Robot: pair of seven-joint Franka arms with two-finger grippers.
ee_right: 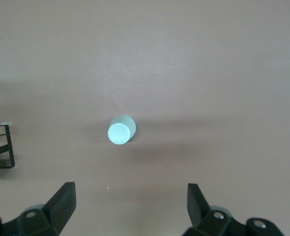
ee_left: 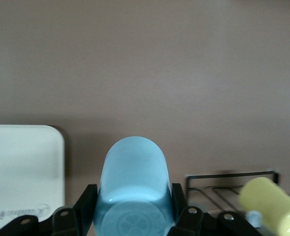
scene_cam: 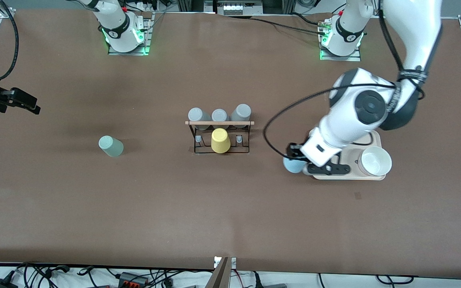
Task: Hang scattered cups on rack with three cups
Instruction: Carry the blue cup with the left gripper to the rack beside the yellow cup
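Sitting between the left tool's (ee_left: pixel 133 216) fingers: the light blue cup (ee_left: pixel 133 194).

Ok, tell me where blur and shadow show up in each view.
Left wrist view: yellow cup and rack soft, light blue cup sharp. Right wrist view: mint cup throws a long shadow. Front view: dim shadow beside the mint cup.

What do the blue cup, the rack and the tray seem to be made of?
Blue cup, between the left claw's fingers: likely plastic, with a smooth, faintly glossy skin and a moulded base. Rack: thin black wire, probably metal, with a pale wood-like rod on top. Tray: matt beige, plastic or wood; unclear.
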